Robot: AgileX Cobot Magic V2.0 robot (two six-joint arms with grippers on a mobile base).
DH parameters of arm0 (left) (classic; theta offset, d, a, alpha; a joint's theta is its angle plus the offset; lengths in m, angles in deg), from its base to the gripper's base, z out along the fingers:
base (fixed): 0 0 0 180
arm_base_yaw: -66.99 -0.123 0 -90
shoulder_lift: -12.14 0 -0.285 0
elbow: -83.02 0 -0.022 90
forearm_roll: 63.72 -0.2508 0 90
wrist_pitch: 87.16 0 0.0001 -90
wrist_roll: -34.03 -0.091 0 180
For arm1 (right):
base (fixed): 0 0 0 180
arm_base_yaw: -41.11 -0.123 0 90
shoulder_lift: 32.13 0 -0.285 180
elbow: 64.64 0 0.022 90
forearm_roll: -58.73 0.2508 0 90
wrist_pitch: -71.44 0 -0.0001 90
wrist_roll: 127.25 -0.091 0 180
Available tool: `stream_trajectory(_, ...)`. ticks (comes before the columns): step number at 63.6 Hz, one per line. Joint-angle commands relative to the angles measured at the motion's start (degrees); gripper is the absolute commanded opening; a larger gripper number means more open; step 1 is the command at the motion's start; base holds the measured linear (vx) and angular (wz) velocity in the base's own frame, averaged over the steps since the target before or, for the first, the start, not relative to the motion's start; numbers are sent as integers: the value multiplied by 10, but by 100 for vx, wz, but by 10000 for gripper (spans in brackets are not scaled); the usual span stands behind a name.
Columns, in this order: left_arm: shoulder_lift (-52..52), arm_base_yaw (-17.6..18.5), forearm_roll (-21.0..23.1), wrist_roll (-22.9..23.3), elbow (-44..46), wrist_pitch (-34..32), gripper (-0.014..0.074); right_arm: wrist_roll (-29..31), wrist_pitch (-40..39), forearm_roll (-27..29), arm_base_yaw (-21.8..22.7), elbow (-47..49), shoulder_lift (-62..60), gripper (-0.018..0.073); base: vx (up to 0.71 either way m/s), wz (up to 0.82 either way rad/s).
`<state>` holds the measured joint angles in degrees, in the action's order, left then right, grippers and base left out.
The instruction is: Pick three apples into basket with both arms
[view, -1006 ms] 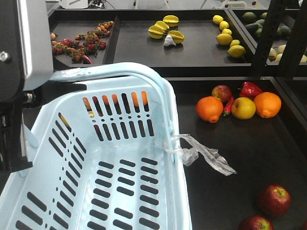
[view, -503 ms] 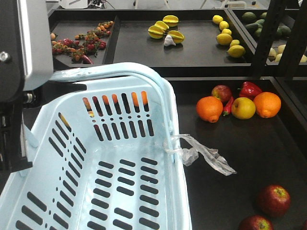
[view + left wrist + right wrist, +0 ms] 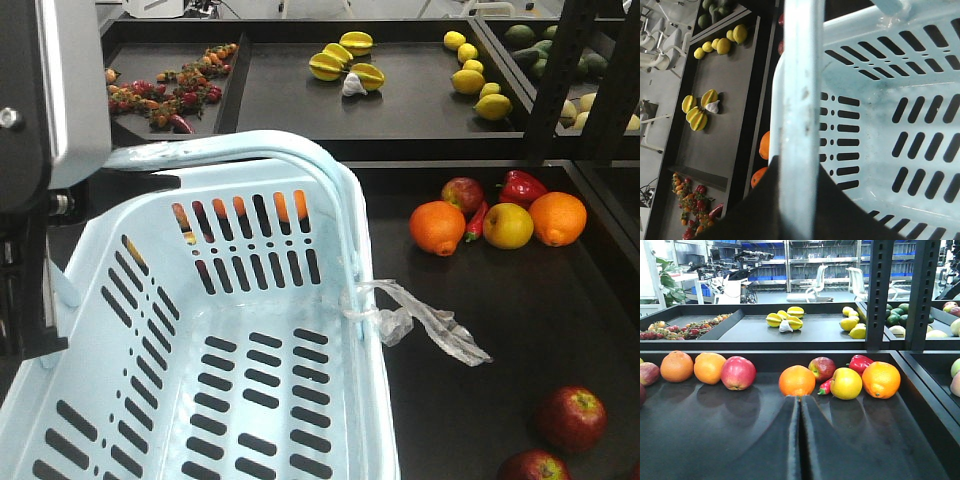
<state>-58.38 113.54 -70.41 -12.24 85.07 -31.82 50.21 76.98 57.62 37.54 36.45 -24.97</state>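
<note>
**Spotter:** What's crowding you out there?

**Me:** My left pincer [image 3: 797,200] is clenched on the hoop handle [image 3: 799,100] of the basket [image 3: 250,330]. The basket hangs tilted at the left of the black tray [image 3: 520,330]. It is pale blue with slotted sides and has nothing inside. A clear plastic strip [image 3: 430,328] trails off its rim. My right pincer [image 3: 799,402] is pressed closed on nothing, low over the tray, with an orange [image 3: 797,380] straight ahead of its tips.

**Spotter:** Count for me.

**Me:** Front view, three red apples. The near apple [image 3: 570,418] and the edge apple [image 3: 533,467] lie close together at the lower right. The far apple [image 3: 461,193] sits just behind that orange, hemmed in by a red pepper [image 3: 521,186] and a yellow apple [image 3: 507,225]. Another orange [image 3: 557,218] makes two there, and I count four from my right wrist.

**Spotter:** And their look?

**Me:** Round and dark red, with faint yellowish streaks.
</note>
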Motion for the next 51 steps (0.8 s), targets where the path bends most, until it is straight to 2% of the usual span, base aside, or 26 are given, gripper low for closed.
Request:
stream_trajectory(1,9,3,3,5,19,-51,-6,5,-44,-4,1,-8,-6,-9,0,0)
stream_trajectory(34,-25,3,6,5,2,-29,-6,5,-44,-4,1,-8,-6,-9,0,0)
stream_trajectory(40,-46,3,4,5,-29,-67,-6,5,-44,-4,1,-8,-6,-9,0,0)
stream_trajectory(51,-87,3,-4,5,-110,-217,-6,5,-44,-4,1,-8,-6,-9,0,0)
